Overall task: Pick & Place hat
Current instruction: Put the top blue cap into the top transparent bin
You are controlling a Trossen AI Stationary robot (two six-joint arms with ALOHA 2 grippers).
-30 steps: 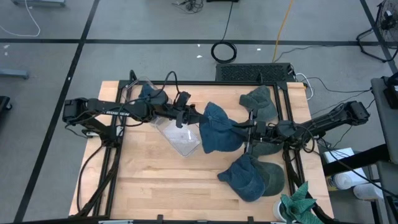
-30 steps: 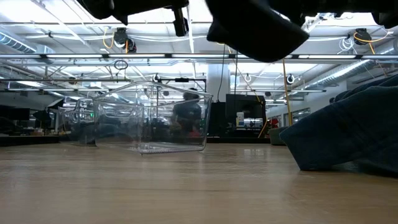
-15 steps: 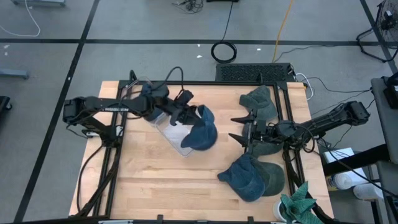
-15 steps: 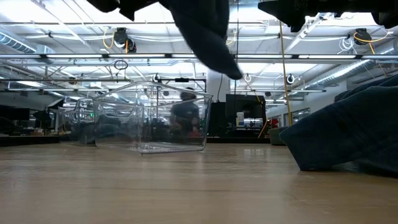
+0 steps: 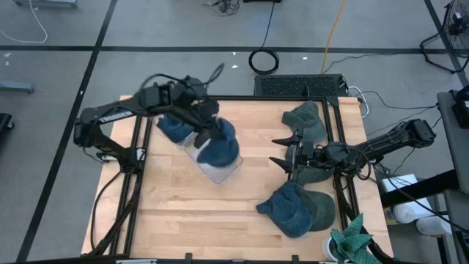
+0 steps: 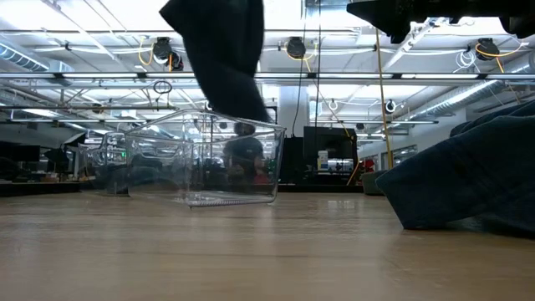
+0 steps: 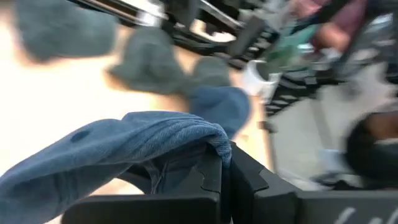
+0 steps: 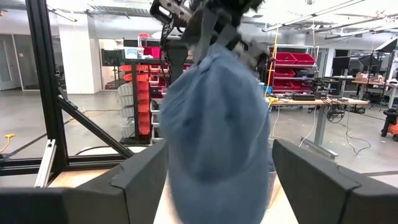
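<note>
Wooden table [image 5: 183, 213] noted under a black frame, seen from above. Clear plastic bin [image 5: 214, 163] found left of centre on it; in the low view the same bin [image 6: 205, 163] stood on the tabletop. Blue hat [image 5: 218, 143] found hanging directly over the bin, lifted clear of the table, its lower edge at about the level of the bin's rim in the low view [image 6: 221, 50]. Not possible to tell whether it touched the rim. Another blue hat [image 5: 173, 126] noted inside the bin, at its far left end. Loose hats observed on the right half: a grey-green hat [image 5: 306, 119] near the far edge, and at the near right a second blue one [image 5: 287, 209] touching a dark green hat [image 5: 319, 208]. Left claw [image 7: 222, 163] found clamped tight on a fold of the hanging hat's denim, above the bin. Right claw [image 5: 282, 152] found waiting right of centre above the table, well apart from the bin, fingers spread wide with nothing between them, facing the hanging hat [image 8: 214, 124].
</note>
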